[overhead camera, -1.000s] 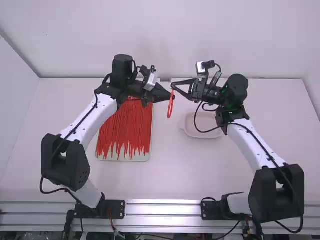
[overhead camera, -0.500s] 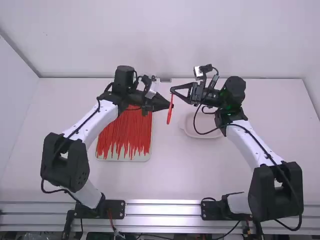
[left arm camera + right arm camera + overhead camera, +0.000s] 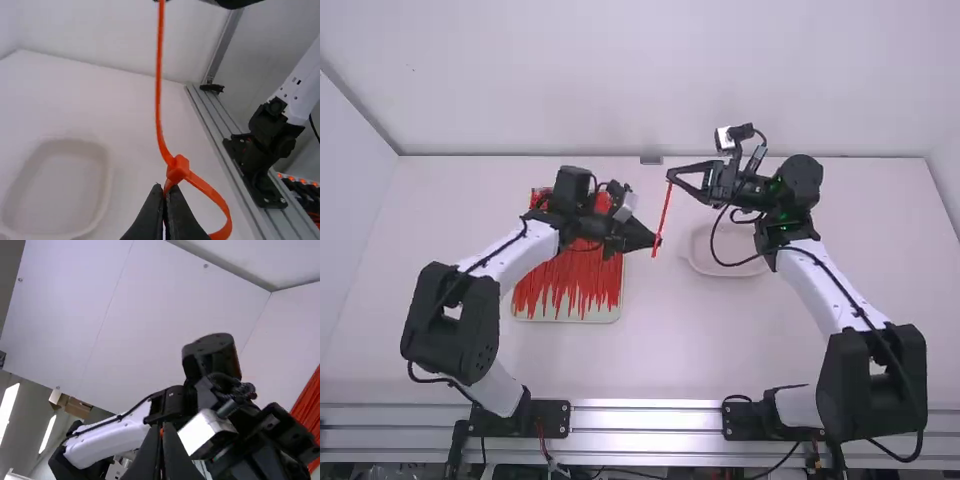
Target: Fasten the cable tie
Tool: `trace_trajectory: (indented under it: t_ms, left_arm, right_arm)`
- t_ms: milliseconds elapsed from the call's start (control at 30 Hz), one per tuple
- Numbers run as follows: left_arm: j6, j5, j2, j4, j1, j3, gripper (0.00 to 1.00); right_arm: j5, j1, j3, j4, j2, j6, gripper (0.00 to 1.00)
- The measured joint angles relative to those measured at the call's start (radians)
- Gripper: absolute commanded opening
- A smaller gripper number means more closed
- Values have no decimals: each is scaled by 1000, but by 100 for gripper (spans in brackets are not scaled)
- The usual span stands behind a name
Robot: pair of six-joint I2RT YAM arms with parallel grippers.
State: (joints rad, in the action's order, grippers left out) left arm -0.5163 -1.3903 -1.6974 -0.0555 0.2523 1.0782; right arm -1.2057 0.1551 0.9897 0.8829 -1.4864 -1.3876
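Observation:
A red cable tie (image 3: 663, 212) hangs stretched in the air between my two grippers, above the table's middle. My left gripper (image 3: 648, 241) is shut on its lower end. In the left wrist view the fingers (image 3: 156, 212) pinch the strap just under the square head (image 3: 177, 167), and a small loop (image 3: 220, 207) curls off to one side. The tail (image 3: 159, 60) runs straight up to my right gripper (image 3: 670, 177), which is shut on its tip. A sliver of the orange tail (image 3: 161, 430) shows between the right fingertips (image 3: 154, 450).
A board with several loose red cable ties (image 3: 570, 272) lies under the left arm. A white shallow dish (image 3: 725, 258) sits under the right arm; its rim (image 3: 102, 170) appears in the left wrist view. A metal rail (image 3: 220, 130) runs along the table's edge.
The left gripper has dropped lower and toward the front while the right gripper stayed high. The tie's wide oval loop has been drawn into a nearly straight line.

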Motion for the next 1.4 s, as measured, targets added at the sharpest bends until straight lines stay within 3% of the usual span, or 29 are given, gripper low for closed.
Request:
trace_trajectory:
  t_ms: [233, 433, 467, 567, 833, 1000, 1233, 1400]
  left_arm:
    - [56, 8, 0, 75, 0, -16, 2]
    - [263, -2, 0, 363, -6, -40, 2]
    - [263, -2, 0, 363, -6, -40, 2]
    - [434, -9, 2, 591, -6, -44, 2]
    - [753, -16, 21, 998, -9, -45, 2]
    - [866, -16, 28, 1085, -13, -45, 2]
    - [909, -11, 28, 1046, -13, -45, 2]
    - [900, 8, 28, 1025, -13, -45, 2]
  right_arm:
    - [-2, -16, 0, 35, 0, -14, 0]
    - [11, -24, 1, 41, 2, -6, 41]
    - [11, -24, 1, 41, 2, -6, 41]
    - [4, -33, 3, 7, 3, 19, 45]
    - [-23, -10, 6, -122, 4, 114, 54]
    - [-22, 19, 6, -161, 4, 159, 55]
    - [-19, 33, 6, -162, 4, 183, 51]
    - [-6, 60, 6, -162, 4, 186, 24]
